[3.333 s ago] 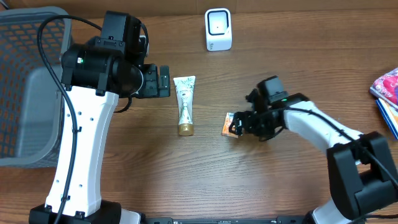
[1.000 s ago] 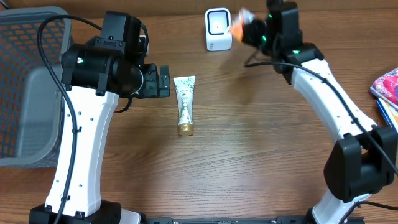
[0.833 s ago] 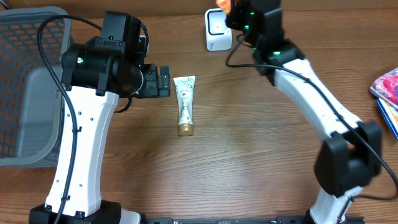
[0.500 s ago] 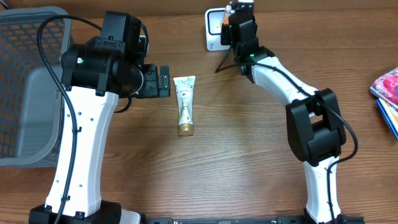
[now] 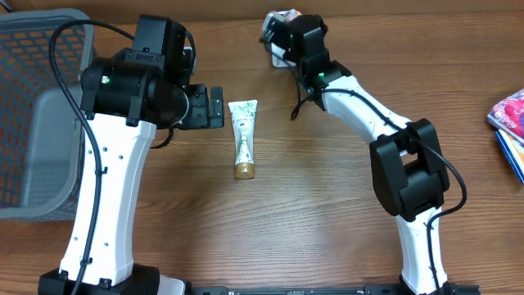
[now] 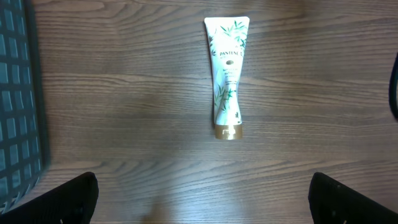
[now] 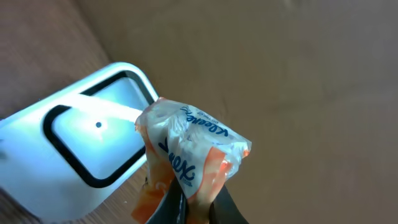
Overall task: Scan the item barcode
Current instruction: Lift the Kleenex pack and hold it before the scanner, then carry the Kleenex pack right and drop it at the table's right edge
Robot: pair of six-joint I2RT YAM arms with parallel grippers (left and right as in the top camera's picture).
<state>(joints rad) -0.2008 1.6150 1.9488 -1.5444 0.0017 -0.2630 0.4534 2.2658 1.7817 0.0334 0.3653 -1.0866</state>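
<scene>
The item is an orange and white tissue pack point(image 7: 193, 149), pinched at its lower end by my right gripper point(image 7: 194, 202), which is shut on it. The pack hangs close in front of the white scanner point(image 7: 81, 149), whose dark-framed window glows beside it. In the overhead view my right gripper point(image 5: 282, 33) is at the back of the table over the scanner, hiding most of it. My left gripper point(image 6: 202, 208) is open and empty, high above the table. A white and green tube point(image 6: 227, 78) with a gold cap lies on the wood point(image 5: 242, 135) beside it.
A grey mesh basket point(image 5: 33, 106) stands at the far left, its edge showing in the left wrist view point(image 6: 15, 106). Colourful books point(image 5: 509, 115) lie at the right edge. A black cable trails from the right arm near the scanner.
My right arm has carried the tissue pack from the middle of the table toward the back, to directly over the scanner. The left arm and the tube have not moved.
</scene>
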